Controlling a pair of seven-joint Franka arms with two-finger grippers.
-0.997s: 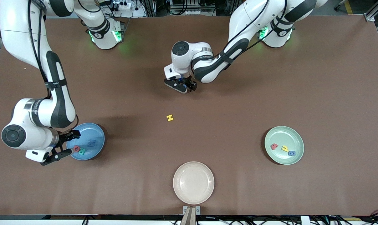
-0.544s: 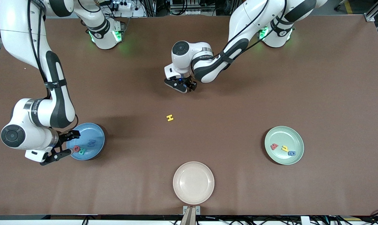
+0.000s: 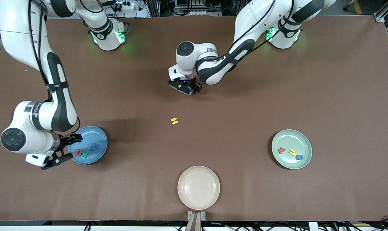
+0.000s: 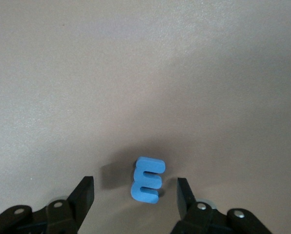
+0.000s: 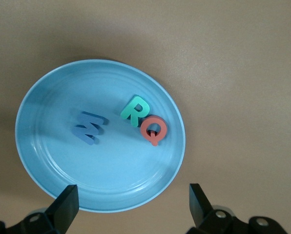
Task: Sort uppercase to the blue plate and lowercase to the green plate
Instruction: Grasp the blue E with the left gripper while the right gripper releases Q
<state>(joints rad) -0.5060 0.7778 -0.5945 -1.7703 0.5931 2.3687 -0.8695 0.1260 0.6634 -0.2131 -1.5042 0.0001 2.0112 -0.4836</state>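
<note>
A small blue lowercase m (image 4: pixel 148 179) lies flat on the brown table. My left gripper (image 4: pixel 135 187) is open around it, one finger on each side and a gap to both. In the front view the left gripper (image 3: pixel 189 89) hides the m. Nearer the camera lies an uppercase yellow H (image 3: pixel 174 121). The blue plate (image 3: pixel 97 136) holds a blue M (image 5: pixel 89 127), a green R (image 5: pixel 134 110) and a red Q (image 5: pixel 154 130). My right gripper (image 5: pixel 133 192) hangs open and empty over that plate's rim (image 5: pixel 38 165). The green plate (image 3: pixel 290 138) holds a red w (image 3: pixel 281 150), a yellow letter (image 3: pixel 292 152) and a blue a (image 3: pixel 299 157).
A cream plate (image 3: pixel 198 187) with nothing in it stands near the table's front edge, between the two coloured plates. The right arm's elbow and forearm (image 3: pixel 57 96) rise above the blue plate's end of the table.
The left hand has not moved. The right gripper has barely shifted over the blue plate. No letter has moved.
</note>
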